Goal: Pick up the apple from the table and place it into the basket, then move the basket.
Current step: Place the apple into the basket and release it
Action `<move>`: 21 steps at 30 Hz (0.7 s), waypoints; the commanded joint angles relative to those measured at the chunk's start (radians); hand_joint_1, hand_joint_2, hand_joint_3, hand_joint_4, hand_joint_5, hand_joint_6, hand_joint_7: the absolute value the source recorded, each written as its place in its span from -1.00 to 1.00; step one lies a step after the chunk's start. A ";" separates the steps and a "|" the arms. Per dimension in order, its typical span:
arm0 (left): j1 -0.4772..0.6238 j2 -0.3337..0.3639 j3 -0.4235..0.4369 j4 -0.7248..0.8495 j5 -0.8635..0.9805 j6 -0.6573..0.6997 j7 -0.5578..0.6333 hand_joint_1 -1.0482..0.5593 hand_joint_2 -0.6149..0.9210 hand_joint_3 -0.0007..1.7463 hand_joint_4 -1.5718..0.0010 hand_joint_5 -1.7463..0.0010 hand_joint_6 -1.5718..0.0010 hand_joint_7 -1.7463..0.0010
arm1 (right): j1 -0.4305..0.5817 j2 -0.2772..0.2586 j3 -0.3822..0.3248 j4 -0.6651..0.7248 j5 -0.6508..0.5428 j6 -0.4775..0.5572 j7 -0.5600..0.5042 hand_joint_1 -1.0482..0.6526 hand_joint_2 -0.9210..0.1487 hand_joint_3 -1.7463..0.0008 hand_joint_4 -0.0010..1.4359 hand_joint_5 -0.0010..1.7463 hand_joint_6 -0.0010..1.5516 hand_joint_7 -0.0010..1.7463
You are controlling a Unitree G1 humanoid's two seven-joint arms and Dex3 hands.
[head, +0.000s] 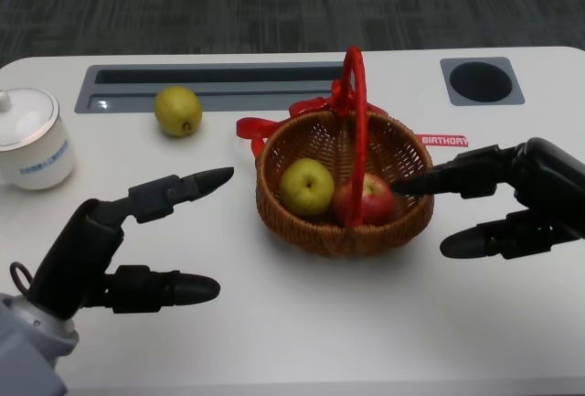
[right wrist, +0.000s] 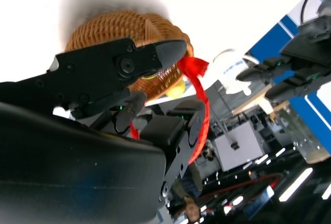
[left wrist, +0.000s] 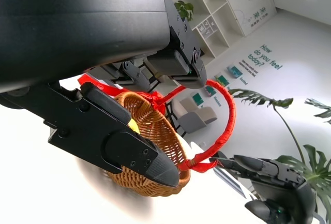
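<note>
- Basket (head: 311,231): brown woven wicker; handle (head: 357,131) wrapped in red ribbon.
- Apple (head: 371,199): red.
- Fruit in basket (head: 306,187): yellow-green.
- Fruit near the desk's far edge (head: 177,110): yellow-green.
- Cup (head: 32,139): white, blue print.
- Desk (head: 302,323): white; grey inset panels.
- Hands, left (head: 137,245) and right (head: 507,199): black.

Wicker basket (head: 311,231): round, brown weave, upright on the desk (head: 302,332), right of centre. Tall red-wrapped hoop handle (head: 358,112) arches over it, red ribbon tied at the far rim. Red apple (head: 370,200) lies inside at the right, partly behind the handle, touching a yellow-green apple (head: 306,187) at its left. Both sit low in the bowl.
</note>
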 commanded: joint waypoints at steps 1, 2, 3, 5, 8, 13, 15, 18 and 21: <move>0.019 0.008 0.013 -0.019 -0.004 0.004 0.011 -0.45 0.81 -1.00 0.17 0.97 0.19 0.97 | -0.069 -0.009 0.011 0.086 -0.058 -0.030 -0.037 -0.43 -1.00 0.92 0.12 -0.97 -0.05 -0.98; 0.019 0.006 0.013 -0.021 -0.005 0.005 0.011 -0.45 0.81 -1.00 0.16 0.97 0.19 0.98 | -0.082 -0.008 0.016 0.105 -0.074 -0.032 -0.045 -0.43 -1.00 0.91 0.12 -0.97 -0.05 -0.98; 0.019 0.005 0.014 -0.022 -0.003 0.005 0.012 -0.45 0.81 -1.00 0.16 0.97 0.18 0.98 | -0.095 -0.007 0.022 0.122 -0.089 -0.032 -0.052 -0.44 -1.00 0.91 0.12 -0.98 -0.06 -0.98; 0.019 0.002 0.015 -0.022 0.005 0.005 0.016 -0.45 0.81 -1.00 0.16 0.97 0.18 0.98 | -0.120 -0.004 0.036 0.150 -0.115 -0.030 -0.063 -0.43 -1.00 0.92 0.11 -0.98 -0.06 -0.99; 0.017 -0.003 0.016 -0.022 0.019 0.004 0.026 -0.46 0.81 -1.00 0.15 0.97 0.17 0.98 | -0.153 0.001 0.062 0.181 -0.167 -0.029 -0.090 -0.42 -1.00 0.94 0.10 -0.99 -0.06 -0.99; 0.018 -0.011 0.019 -0.030 0.039 0.007 0.045 -0.48 0.82 -1.00 0.14 0.98 0.16 0.98 | -0.197 0.013 0.123 0.208 -0.296 -0.026 -0.180 -0.48 -1.00 0.94 0.12 -0.99 -0.02 -0.99; 0.018 -0.013 0.020 -0.032 0.042 0.009 0.048 -0.48 0.81 -1.00 0.13 0.98 0.15 0.98 | -0.213 0.016 0.159 0.212 -0.353 -0.015 -0.213 -0.49 -1.00 0.93 0.13 -0.99 -0.02 -0.99; 0.016 -0.016 0.020 -0.033 0.042 0.008 0.050 -0.47 0.81 -1.00 0.13 0.98 0.14 0.98 | -0.232 0.022 0.205 0.224 -0.420 -0.010 -0.266 -0.49 -1.00 0.92 0.16 -0.98 -0.01 -0.99; 0.015 -0.022 0.024 -0.031 0.050 0.002 0.059 -0.47 0.81 -1.00 0.12 0.98 0.13 0.98 | -0.247 0.027 0.243 0.247 -0.457 -0.013 -0.295 -0.50 -1.00 0.90 0.19 -0.97 0.00 -0.99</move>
